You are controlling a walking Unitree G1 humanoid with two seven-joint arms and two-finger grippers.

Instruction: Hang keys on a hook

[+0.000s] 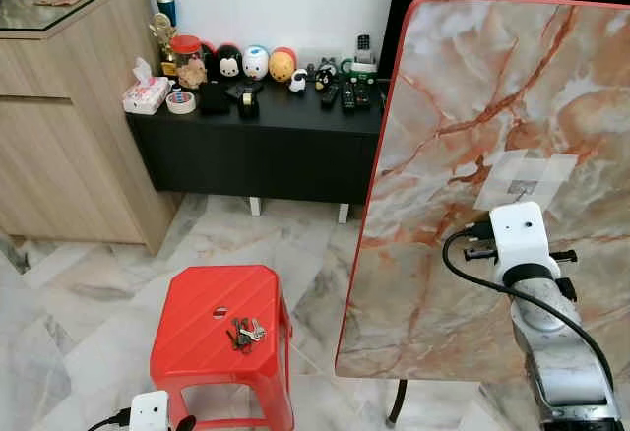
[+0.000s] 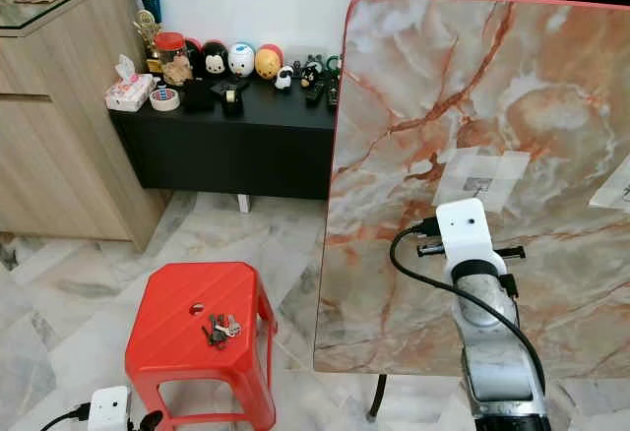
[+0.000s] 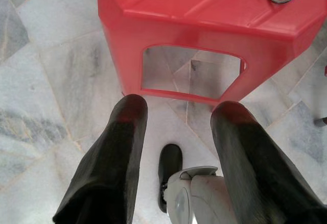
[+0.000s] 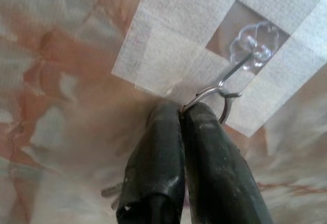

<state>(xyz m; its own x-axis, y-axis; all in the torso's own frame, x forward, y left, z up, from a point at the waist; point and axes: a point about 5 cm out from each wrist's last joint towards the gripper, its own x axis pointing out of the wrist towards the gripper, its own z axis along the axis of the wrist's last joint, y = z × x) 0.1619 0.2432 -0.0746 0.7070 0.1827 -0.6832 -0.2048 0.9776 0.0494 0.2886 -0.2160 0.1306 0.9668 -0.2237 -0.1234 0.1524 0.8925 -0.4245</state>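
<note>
**Item 1 – key ring** (image 4: 207,98): thin metal ring, pinched at its lower edge btwn the closed fingers of the right claw (image 4: 181,112). Held up against the hook (image 4: 240,65), ring close under the hook's wire; whether it's already over the tip, can't tell. Pinch at the edge prob. leaves the loop free to slip on.

**Item 2 – hook**: clear plastic flower-shaped base w/ wire hook, fixed by white tape (image 4: 168,45) to the upright marble-pattern panel (image 1: 463,106). Tape looks like the only mounting, so load likely needs setting gently.

**Item 3 – second bunch of keys** (image 1: 246,333): lies on top of the red stool (image 1: 197,328), near its centre hole, not held.

**Item 4 – left claw** (image 3: 179,114): low, beside the stool, fingers spread apart, empty; aimed at stool's side.

**Item 5 – black counter** (image 1: 266,116): toys, remotes, tissue box; not involved.
</note>
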